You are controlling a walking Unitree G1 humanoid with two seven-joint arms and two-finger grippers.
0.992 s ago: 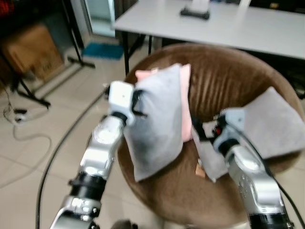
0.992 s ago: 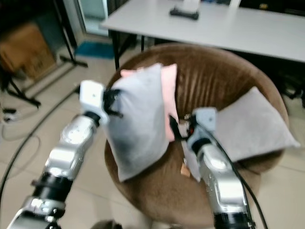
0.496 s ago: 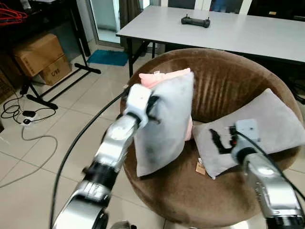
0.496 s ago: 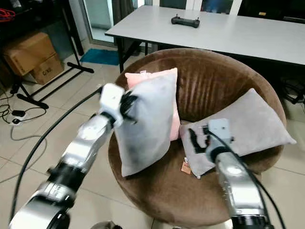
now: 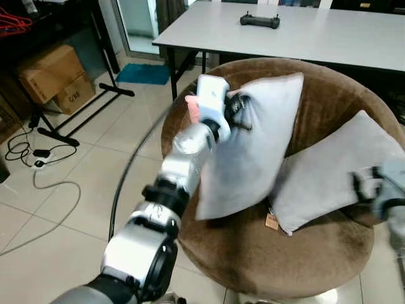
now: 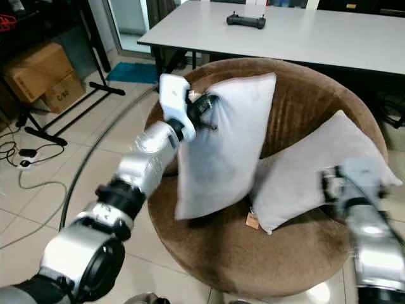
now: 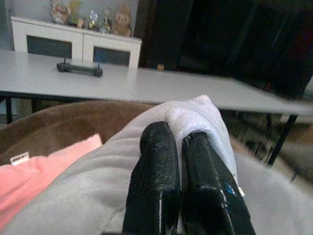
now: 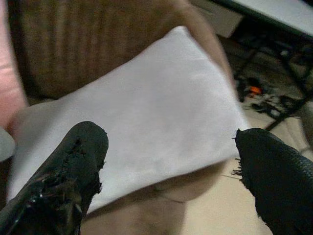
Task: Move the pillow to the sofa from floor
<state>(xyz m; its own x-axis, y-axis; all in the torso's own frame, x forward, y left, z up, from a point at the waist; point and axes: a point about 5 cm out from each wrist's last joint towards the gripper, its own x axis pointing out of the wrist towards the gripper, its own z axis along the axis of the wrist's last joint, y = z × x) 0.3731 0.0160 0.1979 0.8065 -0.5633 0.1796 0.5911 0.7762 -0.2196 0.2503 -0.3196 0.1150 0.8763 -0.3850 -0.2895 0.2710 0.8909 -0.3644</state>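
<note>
So, head cam: left gripper (image 5: 239, 114) is clamped on the upper edge of the grey pillow (image 5: 253, 149), which hangs below it over the round brown sofa (image 5: 297, 253); a pink cushion (image 5: 191, 107) sits just behind the gripper, a second grey pillow (image 5: 329, 174) lies off to its right on the seat. Left wrist: fingers (image 7: 159, 166) pinched together on pillow fabric, white table (image 7: 73, 81) beyond. Right wrist: right gripper (image 8: 171, 161) spread wide, holding nothing, second grey pillow ahead between the fingertips.
</note>
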